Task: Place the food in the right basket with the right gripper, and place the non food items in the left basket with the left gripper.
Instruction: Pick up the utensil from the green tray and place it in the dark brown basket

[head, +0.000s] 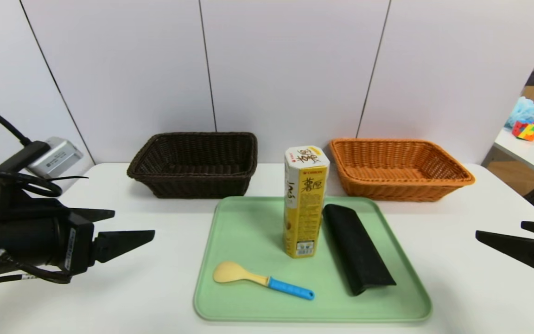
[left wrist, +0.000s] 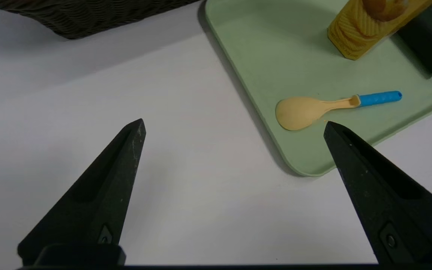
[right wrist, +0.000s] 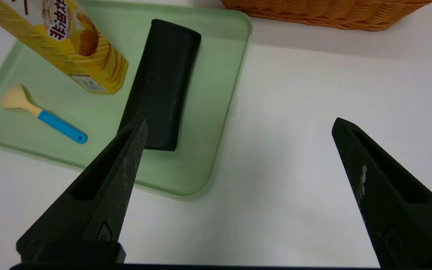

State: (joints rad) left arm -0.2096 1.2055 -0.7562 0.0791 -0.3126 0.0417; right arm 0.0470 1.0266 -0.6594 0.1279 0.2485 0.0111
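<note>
A tall yellow snack box (head: 305, 204) stands upright on the green tray (head: 248, 232). To its right lies a long black case (head: 357, 250), and in front of it a beige spoon with a blue handle (head: 262, 279). Behind the tray stand the dark brown left basket (head: 195, 162) and the orange right basket (head: 399, 169), both with nothing inside. My left gripper (head: 132, 225) hovers open left of the tray, its wrist view showing the spoon (left wrist: 306, 110) just beyond one fingertip. My right gripper (head: 499, 230) hangs open right of the tray, near the case (right wrist: 163, 82).
White table (head: 480, 287) surface lies on both sides of the tray. White wall panels close the back. A separate table at the far right carries a coloured cube (head: 528, 130) and other clutter.
</note>
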